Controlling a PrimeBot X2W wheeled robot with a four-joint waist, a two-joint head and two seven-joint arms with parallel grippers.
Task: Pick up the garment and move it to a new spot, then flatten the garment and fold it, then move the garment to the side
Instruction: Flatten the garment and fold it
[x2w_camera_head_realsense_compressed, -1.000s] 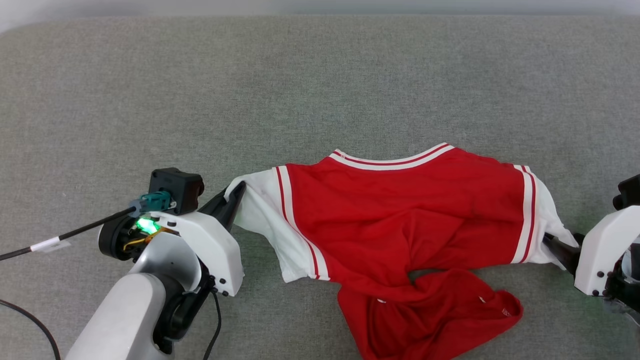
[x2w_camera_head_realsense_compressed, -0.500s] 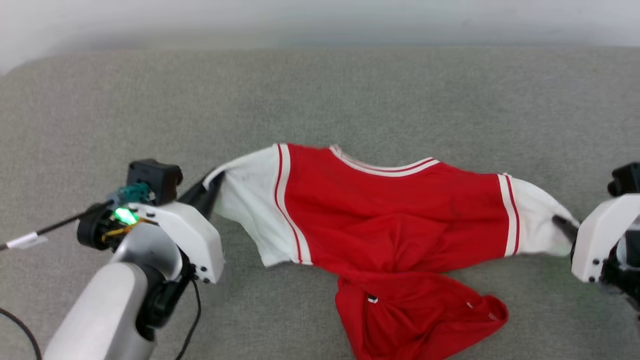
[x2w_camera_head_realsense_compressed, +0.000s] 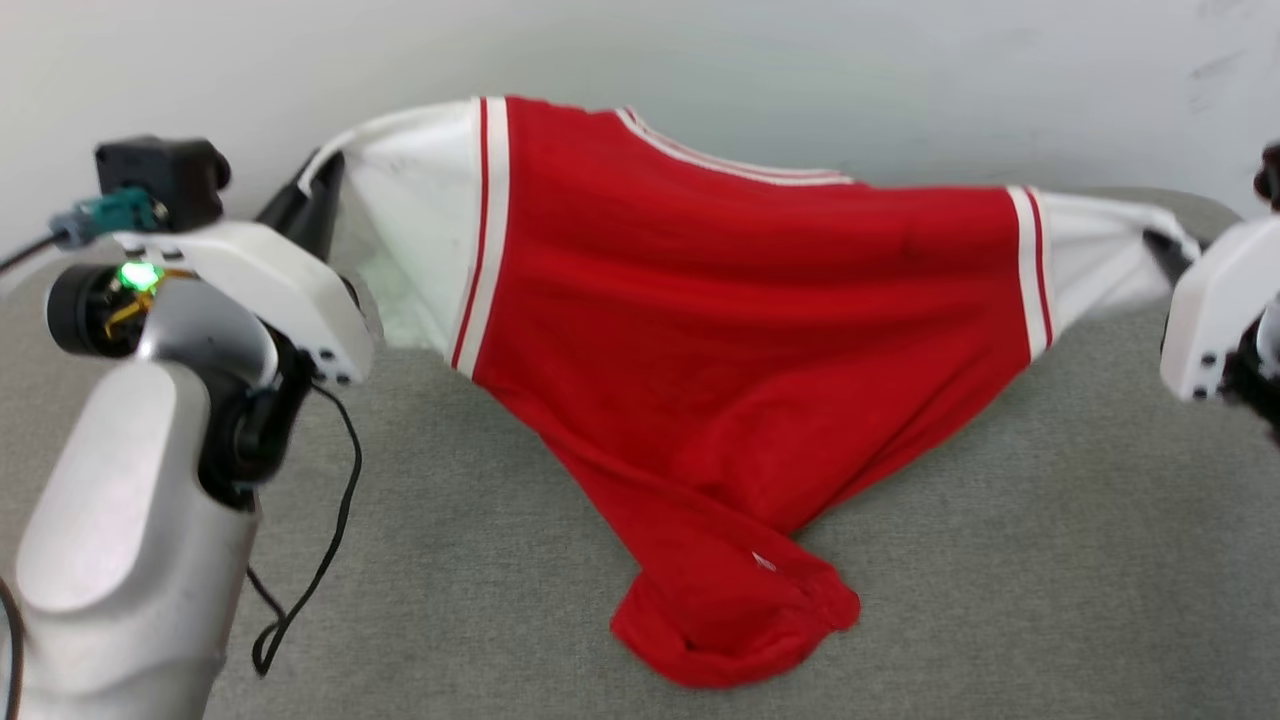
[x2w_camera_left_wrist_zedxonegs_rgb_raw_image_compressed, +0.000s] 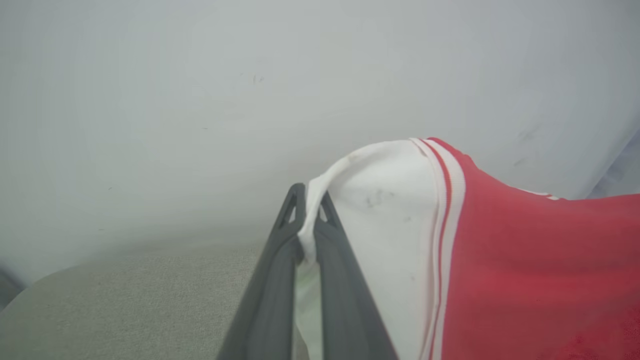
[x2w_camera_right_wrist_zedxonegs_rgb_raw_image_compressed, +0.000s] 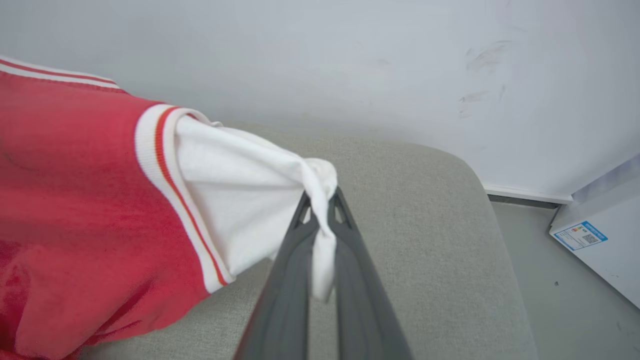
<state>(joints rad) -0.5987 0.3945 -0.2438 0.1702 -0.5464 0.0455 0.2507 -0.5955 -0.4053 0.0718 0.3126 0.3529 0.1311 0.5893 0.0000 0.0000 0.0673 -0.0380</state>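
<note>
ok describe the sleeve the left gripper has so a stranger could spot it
Over the grey upholstered surface a red garment hangs stretched between two grippers. At its end by the left gripper is a white sleeve, its edge pinched between the dark fingers. Unlike the bunched sleeve at the right gripper, it spreads wide and carries faint dark smudges.

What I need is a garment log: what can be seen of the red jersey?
The garment is thin red fabric with short white sleeves and red-and-white striped trim at neck and armholes. It hangs stretched between the left hand, shut on one sleeve's edge, and the right hand, shut on the other. Its lower body sags into a bunched heap on the grey cushion. Faint dark specks mark the left-held sleeve.
</note>
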